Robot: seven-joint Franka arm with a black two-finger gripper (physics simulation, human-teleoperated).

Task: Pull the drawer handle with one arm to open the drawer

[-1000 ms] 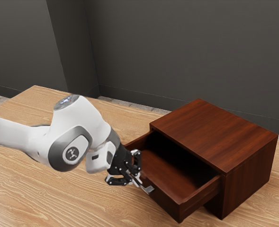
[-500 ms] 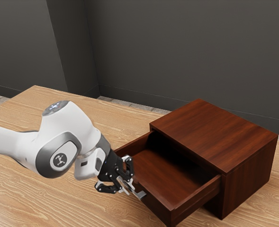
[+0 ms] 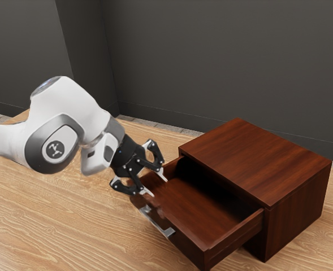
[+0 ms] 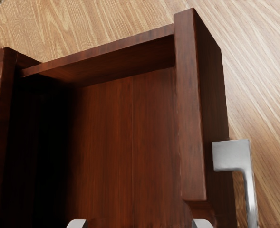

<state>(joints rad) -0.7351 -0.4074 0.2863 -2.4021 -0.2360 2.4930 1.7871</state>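
Drawer [image 3: 203, 217] extension is judged largely complete: the drawer is seen drawn well out of the cabinet [image 3: 256, 155], with its interior exposed, at the lower centre of the exterior view. Whether full travel is reached cannot be told, so at most a short further pull is judged to remain. The drawer front is pointed toward the lower left of the frame, along a slide axis running out from the cabinet at the right. The handle [image 3: 156, 221], a silver bar, is laid along the front panel, crosswise to that axis. The gripper [image 3: 149, 178] is held with its fingers spread wide, grasping nothing, above the front panel and apart from the handle.
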